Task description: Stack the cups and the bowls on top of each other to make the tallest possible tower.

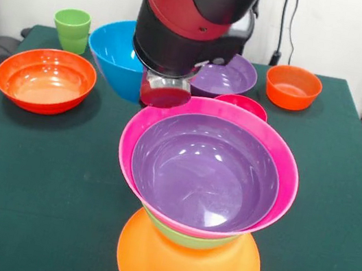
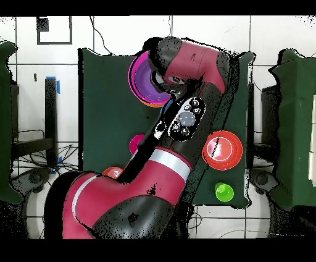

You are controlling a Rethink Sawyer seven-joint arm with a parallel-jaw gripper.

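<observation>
The tower stands at the table's front: an upturned orange bowl (image 1: 187,265) as base, a green bowl (image 1: 186,236), then a pink bowl (image 1: 279,173) with a purple bowl (image 1: 204,171) nested in it. From overhead the pink rim (image 2: 132,75) and purple inside (image 2: 147,83) show beside the arm. My gripper (image 1: 165,93) hangs just behind the tower's back-left rim, in front of the blue bowl (image 1: 113,53). The light-green cup (image 1: 72,30) (image 2: 223,192) stands at a back corner. The arm hides the gripper from overhead.
A second purple bowl (image 1: 226,78) and a small magenta-red bowl (image 1: 243,105) (image 2: 137,143) sit behind the tower. Red-orange bowls stand upright at the left (image 1: 46,79) (image 2: 221,149) and the back right (image 1: 293,87) (image 2: 112,172).
</observation>
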